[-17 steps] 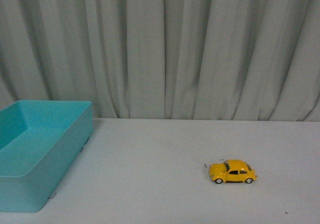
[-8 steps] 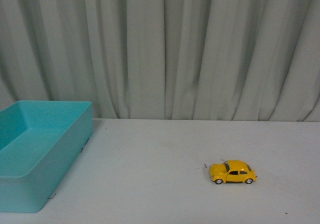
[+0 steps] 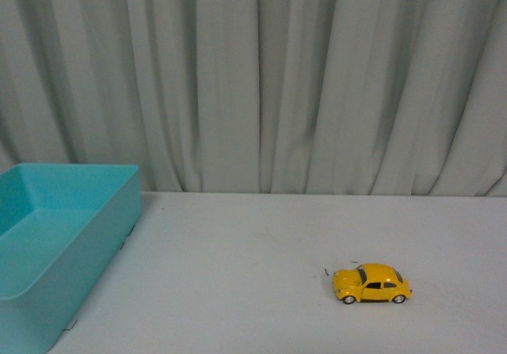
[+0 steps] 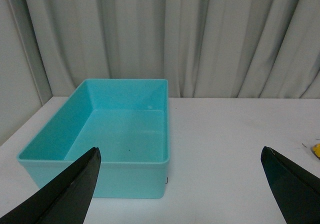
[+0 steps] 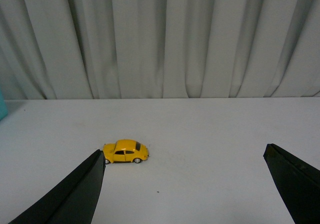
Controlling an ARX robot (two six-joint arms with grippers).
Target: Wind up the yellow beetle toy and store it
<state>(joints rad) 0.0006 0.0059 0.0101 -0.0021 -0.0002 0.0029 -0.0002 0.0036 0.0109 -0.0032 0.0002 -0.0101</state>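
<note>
Now, on the smooth white surface [image 3: 238, 251], the rectangular turquoise bin [image 3: 95, 235] is framed slightly further left than before, the left end effector [image 4: 180, 151] and right end effector [image 5: 184, 151] are held wide open and empty, and the glossy, rounded yellow beetle toy [image 3: 371, 283] is seen well to the bin's right.

Bare bench [image 3: 253, 243] surrounds the yellow beetle toy [image 3: 371, 283]. The teal bin [image 3: 103, 243] stands well apart at left; a curtain [image 3: 253, 77] closes the back.
</note>
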